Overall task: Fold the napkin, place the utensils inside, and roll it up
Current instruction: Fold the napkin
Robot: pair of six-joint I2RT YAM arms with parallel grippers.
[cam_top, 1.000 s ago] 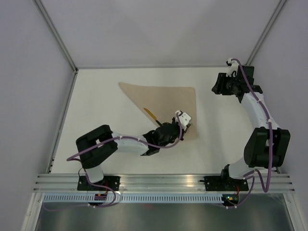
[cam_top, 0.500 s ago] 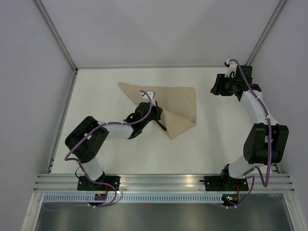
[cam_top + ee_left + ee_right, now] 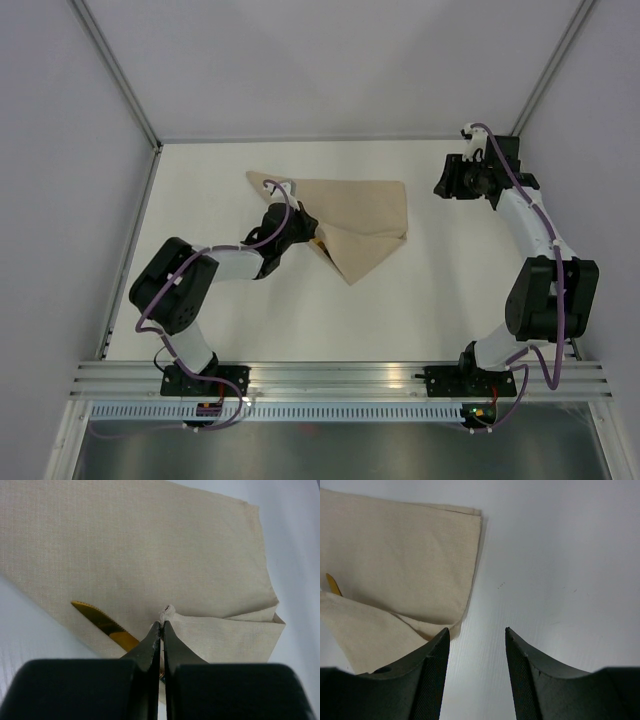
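Observation:
The tan napkin (image 3: 365,200) lies on the white table, folded to a triangle, with its near corner pulled up and over toward the left. My left gripper (image 3: 312,238) is shut on that corner (image 3: 169,611) and holds the flap (image 3: 225,635) over the cloth. A gold knife (image 3: 100,622) lies on the napkin just left of the jaws, and its handle end is hidden under them. It shows as a gold speck in the top view (image 3: 318,243). My right gripper (image 3: 443,182) is open and empty, off the napkin's right edge (image 3: 470,565).
The table (image 3: 200,300) is white, with walls on the left, the back and the right. A metal rail (image 3: 330,378) runs along the near edge by the arm bases. My right arm stands along the right side.
My left gripper has moved from the napkin's near right corner up and to the left, dragging that corner over the knife. The right arm has barely moved.

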